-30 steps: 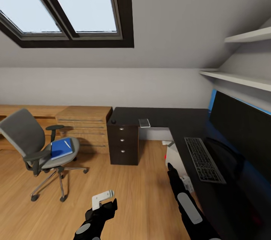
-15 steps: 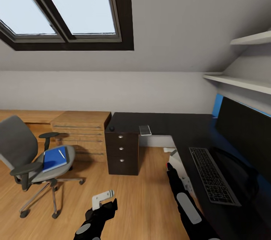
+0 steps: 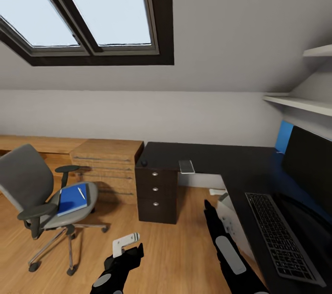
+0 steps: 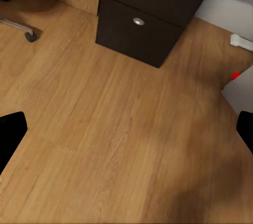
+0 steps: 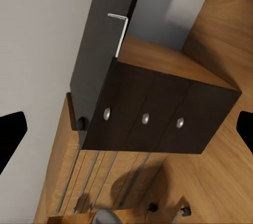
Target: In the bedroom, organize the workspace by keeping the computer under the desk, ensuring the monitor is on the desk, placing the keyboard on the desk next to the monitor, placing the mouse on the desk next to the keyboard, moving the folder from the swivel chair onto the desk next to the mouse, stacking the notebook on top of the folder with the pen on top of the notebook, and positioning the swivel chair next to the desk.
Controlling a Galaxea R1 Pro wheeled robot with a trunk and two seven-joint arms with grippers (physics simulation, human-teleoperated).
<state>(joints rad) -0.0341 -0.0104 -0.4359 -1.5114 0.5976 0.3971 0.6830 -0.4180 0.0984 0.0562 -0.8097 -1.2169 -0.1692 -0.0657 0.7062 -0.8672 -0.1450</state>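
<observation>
The grey swivel chair (image 3: 27,188) stands at the left on the wooden floor, apart from the desk (image 3: 207,155). The blue folder (image 3: 72,199) lies on its seat with the whitish pen (image 3: 81,192) on top. On the black desk sit the keyboard (image 3: 281,238) and, behind it, the monitor (image 3: 308,169). A small black mouse (image 3: 144,163) rests on the corner above the drawers. The light grey computer (image 3: 230,215) stands under the desk, partly behind my right arm. I cannot make out the notebook. My left gripper (image 4: 126,129) and right gripper (image 5: 126,129) are both open and empty, well above the floor.
The black drawer unit (image 3: 157,190) carries the desk's far left end. A small flat grey slab (image 3: 186,166) lies at the desk edge. A wooden shelf bench (image 3: 106,160) runs along the wall behind the chair. Open floor (image 3: 175,248) lies between chair and desk.
The whole picture has shifted, so the camera has moved; the desk and drawers look slightly nearer. Both arms hold the same pose and nothing on chair or desk has moved.
</observation>
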